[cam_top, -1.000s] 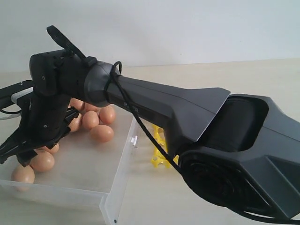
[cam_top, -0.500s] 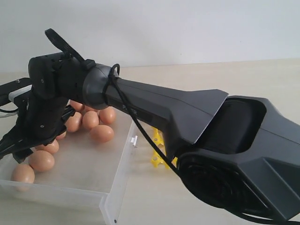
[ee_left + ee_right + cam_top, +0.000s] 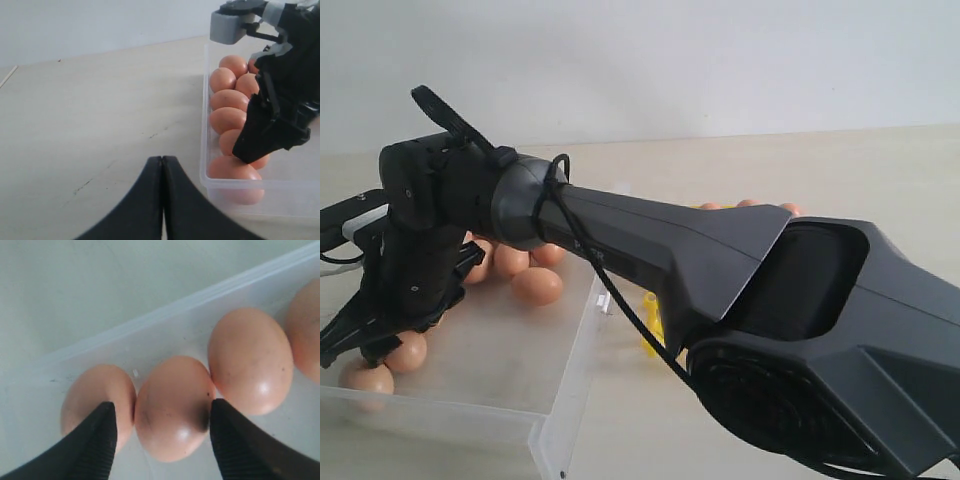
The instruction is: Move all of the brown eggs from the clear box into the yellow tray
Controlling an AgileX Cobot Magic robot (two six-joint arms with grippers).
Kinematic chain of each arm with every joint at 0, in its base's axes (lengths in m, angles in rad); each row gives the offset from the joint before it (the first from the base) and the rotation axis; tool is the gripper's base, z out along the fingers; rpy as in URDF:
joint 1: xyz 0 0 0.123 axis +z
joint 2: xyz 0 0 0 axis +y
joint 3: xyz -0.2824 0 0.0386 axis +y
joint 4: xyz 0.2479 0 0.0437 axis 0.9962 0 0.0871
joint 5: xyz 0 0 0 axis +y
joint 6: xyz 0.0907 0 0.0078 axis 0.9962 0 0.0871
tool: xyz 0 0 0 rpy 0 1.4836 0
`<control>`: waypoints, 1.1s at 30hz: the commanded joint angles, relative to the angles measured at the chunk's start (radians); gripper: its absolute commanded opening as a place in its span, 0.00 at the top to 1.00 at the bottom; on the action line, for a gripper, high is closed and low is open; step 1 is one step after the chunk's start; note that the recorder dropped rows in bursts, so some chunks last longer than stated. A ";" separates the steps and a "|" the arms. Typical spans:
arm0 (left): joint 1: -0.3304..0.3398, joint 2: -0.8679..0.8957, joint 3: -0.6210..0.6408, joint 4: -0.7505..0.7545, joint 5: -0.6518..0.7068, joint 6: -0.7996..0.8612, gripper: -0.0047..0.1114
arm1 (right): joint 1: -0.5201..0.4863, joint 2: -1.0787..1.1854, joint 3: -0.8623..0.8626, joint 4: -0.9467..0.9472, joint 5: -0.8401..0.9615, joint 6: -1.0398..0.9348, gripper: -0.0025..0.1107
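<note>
My right arm reaches across into the clear box [image 3: 565,385]. Its right gripper [image 3: 365,345] is down among the brown eggs [image 3: 537,285] at the box's left end. In the right wrist view the right gripper [image 3: 161,407] is open, its fingers on either side of one brown egg [image 3: 172,390], with a gap on one side. More eggs lie touching it on both sides. A bit of the yellow tray [image 3: 653,322] shows behind the arm, with eggs [image 3: 750,205] just above the arm's edge. My left gripper [image 3: 162,161] is shut and empty over the table outside the box wall [image 3: 204,150].
The right arm's bulk [image 3: 720,260] hides most of the tray and the middle of the table. A small clasp tab [image 3: 606,300] sticks out from the box's right wall. A row of eggs [image 3: 227,120] lines the box wall nearest my left gripper.
The right gripper has sunk lower in the box, coming down around an egg. The arm dropped, so eggs behind it now show. The left gripper's own movement cannot be judged.
</note>
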 commanded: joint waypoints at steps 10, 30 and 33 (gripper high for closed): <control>-0.005 -0.006 -0.004 -0.005 -0.006 -0.003 0.96 | 0.007 0.048 0.003 -0.030 0.195 0.008 0.51; -0.005 -0.006 -0.004 -0.005 -0.006 -0.003 0.96 | -0.026 -0.298 0.521 -0.121 0.165 0.005 0.68; -0.005 -0.006 -0.004 -0.005 -0.006 -0.003 0.96 | -0.043 -0.363 0.639 -0.123 0.097 0.005 0.69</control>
